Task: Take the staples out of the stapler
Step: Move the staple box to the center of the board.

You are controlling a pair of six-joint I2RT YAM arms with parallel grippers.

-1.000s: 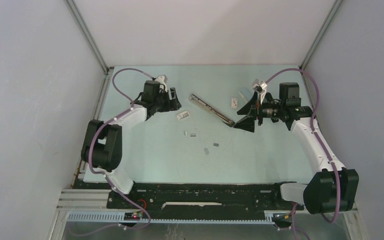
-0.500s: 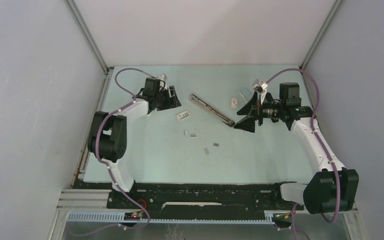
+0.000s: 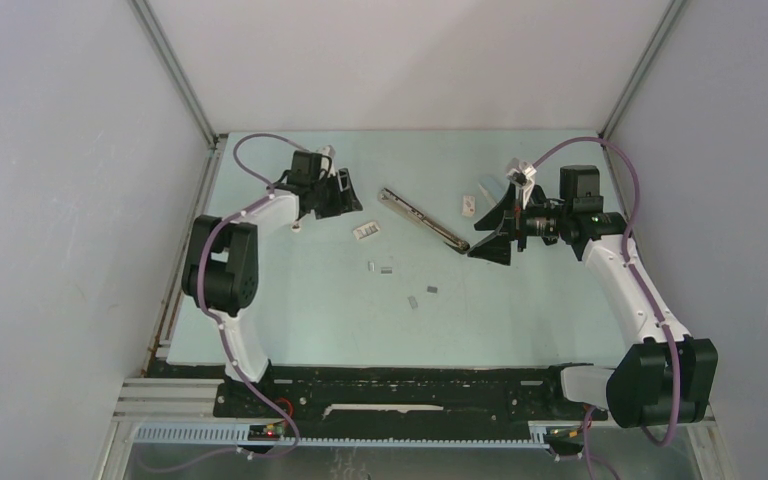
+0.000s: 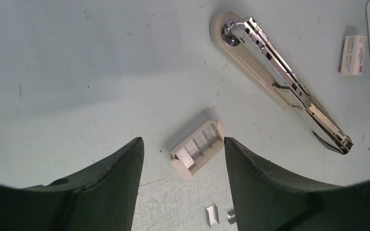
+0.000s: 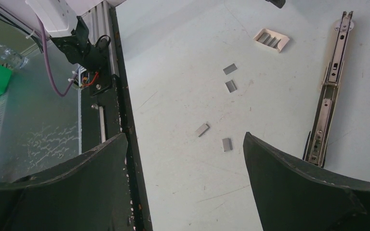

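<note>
The stapler (image 3: 422,217) lies opened out flat on the pale green table, its chrome magazine (image 4: 289,82) on a pale base. Several short silvery staples lie loose nearer the front: (image 3: 386,268), (image 3: 430,289), (image 5: 230,86), (image 5: 227,144). My left gripper (image 3: 348,203) hovers left of the stapler, open, with nothing between its fingers (image 4: 120,183). Below it sits a small cream staple tray (image 4: 196,149). To the right of the stapler's near end, my right gripper (image 3: 478,240) stands wide open and empty, its fingers (image 5: 289,173) above bare table.
A small white box (image 3: 469,205) lies beyond the stapler, also seen as a printed box (image 4: 354,48). The black base rail (image 5: 120,120) runs along the table's near edge. Grey walls enclose the table on three sides.
The left arm's elbow has swung right and back, and its gripper has drifted slightly toward the back left. The right arm, stapler and staples have not moved.
</note>
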